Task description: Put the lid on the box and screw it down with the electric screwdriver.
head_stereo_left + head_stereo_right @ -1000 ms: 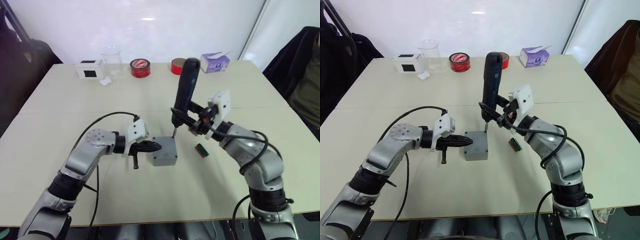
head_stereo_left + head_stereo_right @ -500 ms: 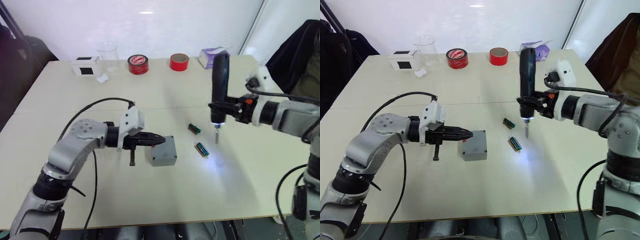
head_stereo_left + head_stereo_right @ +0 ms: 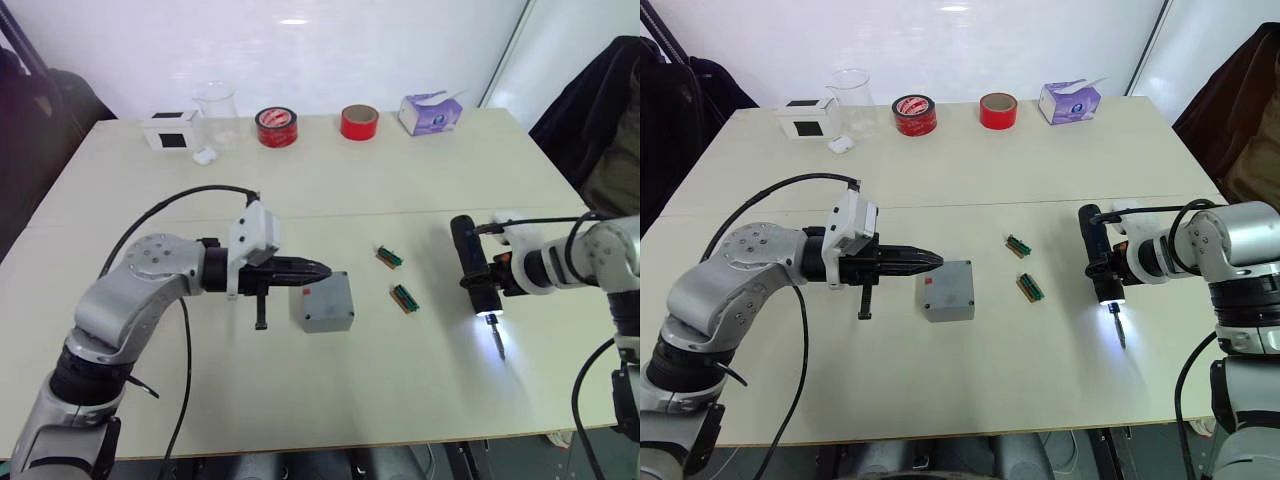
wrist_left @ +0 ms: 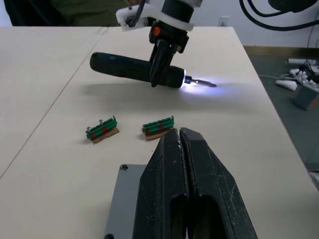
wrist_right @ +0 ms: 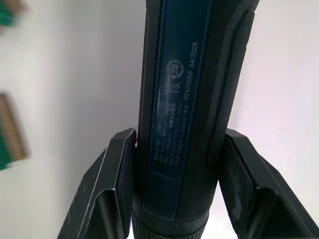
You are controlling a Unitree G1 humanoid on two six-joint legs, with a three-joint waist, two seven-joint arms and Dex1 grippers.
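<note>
Right hand (image 3: 1118, 268) clamped round fat black pen-shaped electric screwdriver (image 3: 1100, 270), lying low over beige desk (image 3: 970, 390), tip light glowing, well right of box. Left hand (image 3: 925, 260) fingers pressed together, holding nothing, tips over near-left edge of small square grey metal box (image 3: 947, 291), lid on. Two small green-brown parts (image 3: 1024, 266) between box and screwdriver.
</note>
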